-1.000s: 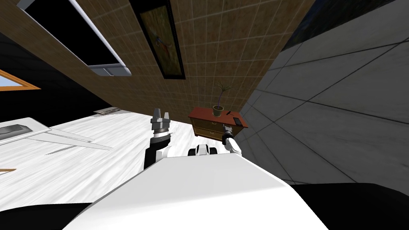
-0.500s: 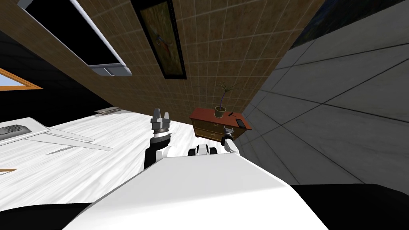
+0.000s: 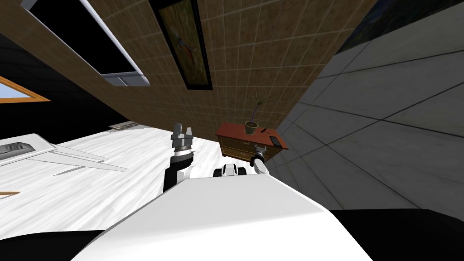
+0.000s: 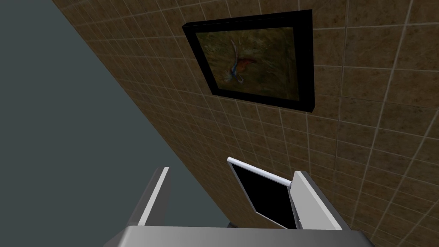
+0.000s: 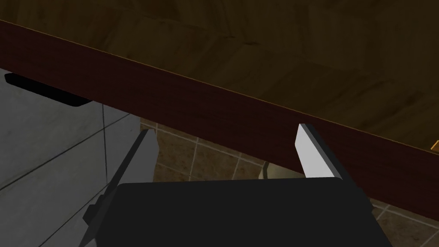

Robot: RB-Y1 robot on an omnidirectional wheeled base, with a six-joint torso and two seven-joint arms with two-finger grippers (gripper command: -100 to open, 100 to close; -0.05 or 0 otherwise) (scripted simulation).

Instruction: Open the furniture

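The small wooden drawer cabinet (image 3: 239, 146) stands against the brown tiled wall (image 3: 253, 54), right in the corner where that wall meets a grey panelled wall (image 3: 385, 99), on a pale, white-grained floor (image 3: 113, 181). Its reddish-brown top (image 3: 233, 130) carries a potted plant (image 3: 252, 123) with a thin stem and a few spindly leaves. A short dark stick-like thing (image 3: 263, 130) lies just beside the pot (too small to name), and a flat black slab (image 3: 275, 141) lies near the end toward the grey wall. The right gripper (image 3: 259, 148) is up at the cabinet's front, just below the top, at the end nearer the grey wall; whether it touches the wood I cannot tell. In the right wrist view its fingers (image 5: 141, 156) stand apart with nothing between them, close in on the cabinet. The dark red edge of the top runs as a band just beyond their tips, with a brown wood-grained face of the cabinet on one side of it. The tiled wall and the grey wall show on the other side, where the black slab also shows past that edge. The left gripper (image 3: 182, 132) is raised over the floor, well apart from the cabinet on its left, fingers likewise apart and holding nothing.
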